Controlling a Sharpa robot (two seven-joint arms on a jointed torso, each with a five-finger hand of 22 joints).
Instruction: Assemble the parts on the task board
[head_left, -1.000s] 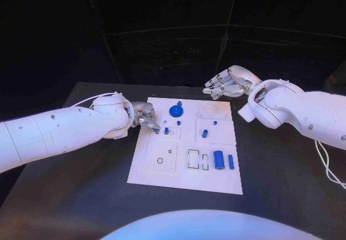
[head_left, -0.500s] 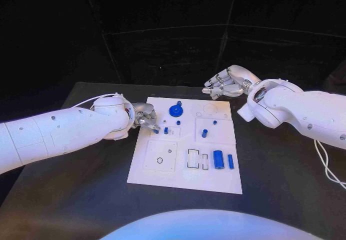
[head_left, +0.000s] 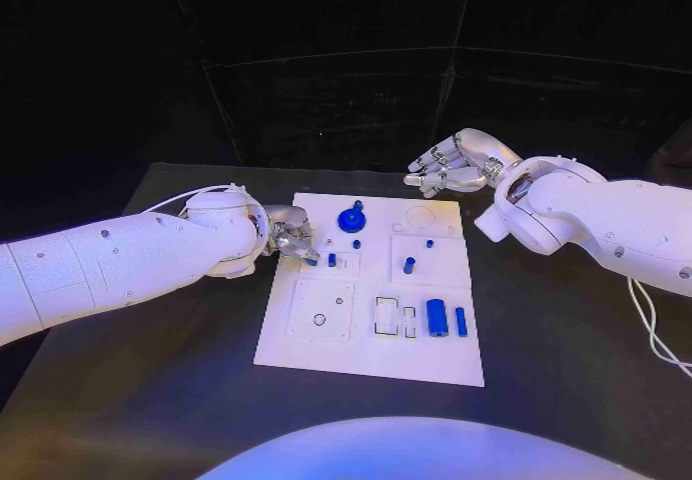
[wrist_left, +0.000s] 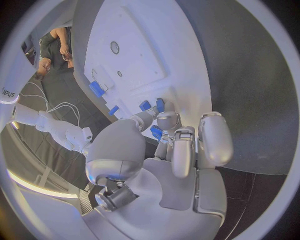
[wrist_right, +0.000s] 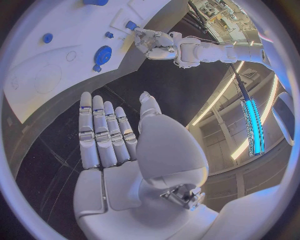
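The silver left hand (head_left: 293, 241) pinches a small blue plastic part (wrist_left: 156, 132) at the white task board's (head_left: 346, 345) left edge, mid-frame. Next it probably must push it in. The right hand (head_left: 447, 166) waits partly open, upper right.

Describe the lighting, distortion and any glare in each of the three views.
Head view: bluish-violet light, room behind nearly black, task board the brightest surface, lines straight. Left wrist view: strong fisheye, the board's edges bow into curves, soft sheen on the left hand. Right wrist view: same circular bending, a bright cyan light strip and thin pale ceiling strips glare beside the right hand.
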